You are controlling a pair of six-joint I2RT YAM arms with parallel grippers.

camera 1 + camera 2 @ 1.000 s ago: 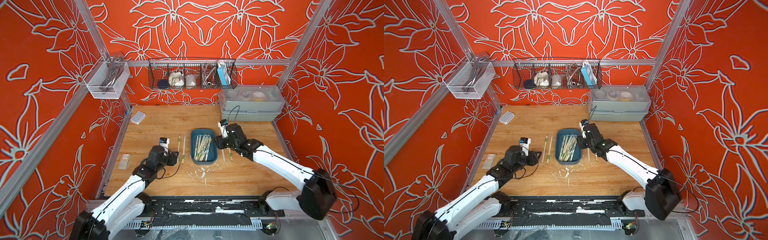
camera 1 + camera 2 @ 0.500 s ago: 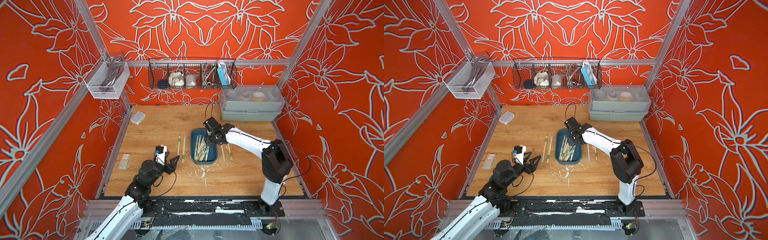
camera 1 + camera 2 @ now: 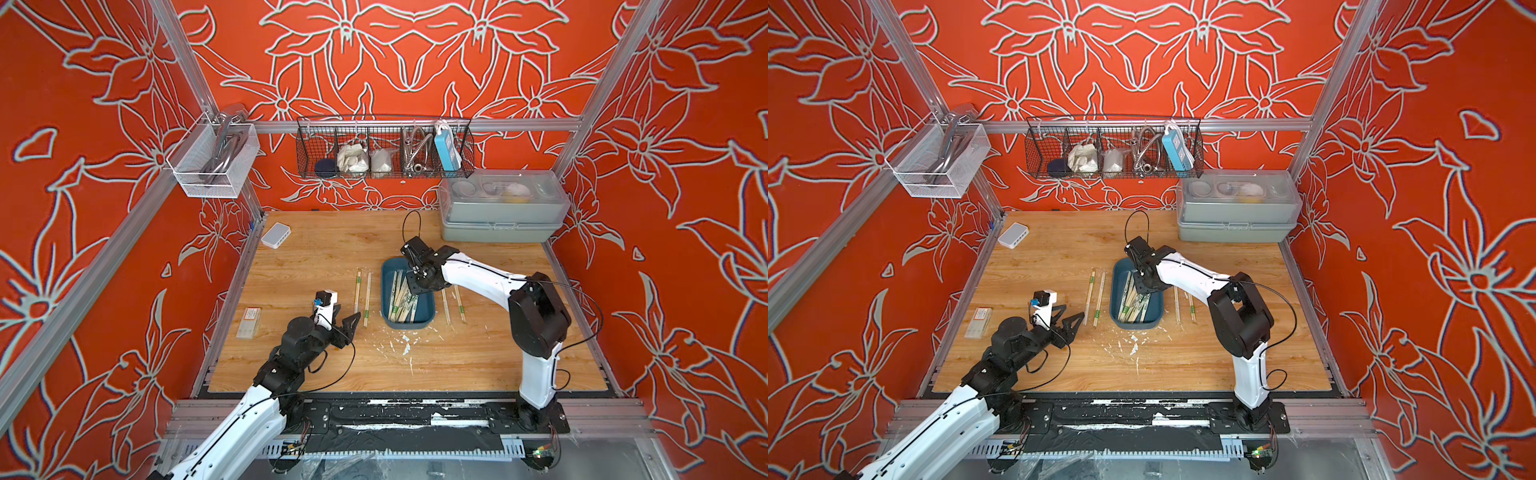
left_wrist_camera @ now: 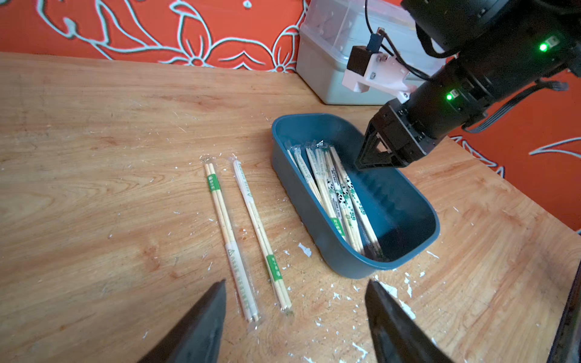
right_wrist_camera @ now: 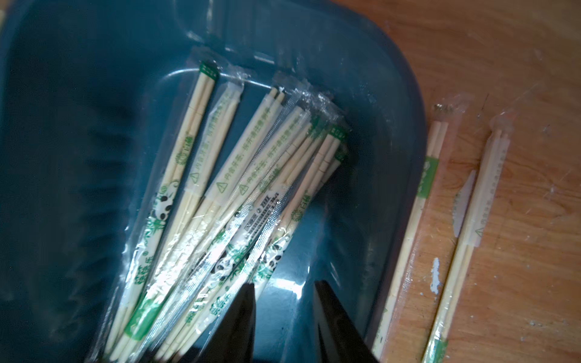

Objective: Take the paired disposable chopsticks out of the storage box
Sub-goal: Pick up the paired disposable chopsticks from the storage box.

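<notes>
Right gripper (image 5: pixel 284 286) was above the storage box (image 5: pixel 63 132)
Its fingers (image 5: pixel 234 320) stood part-open, empty, chopsticks (image 5: pixel 239 163) below them, seemingly poised to pinch; left gripper (image 4: pixel 295 284) gaped empty.

Chopstick pairs, box and end effectors, counted

One storage box (image 3: pixel 409 326) sat on the surface (image 3: pixel 324 249), holding a heap of paired disposable chopsticks (image 4: pixel 336 191) too overlapped for an exact count, roughly eight. Four more lay outside it, two left-side pairs (image 4: pixel 219 204) and two right-side pairs (image 5: pixel 426 176). There were two tools, the left end effector (image 4: pixel 295 283) and the right end effector (image 5: pixel 283 284). Beyond stood one grey lidded case (image 3: pixel 498 216), one black wire basket (image 3: pixel 305 158), one white mesh basket (image 3: pixel 199 183) and one small white box (image 3: pixel 275 235).
</notes>
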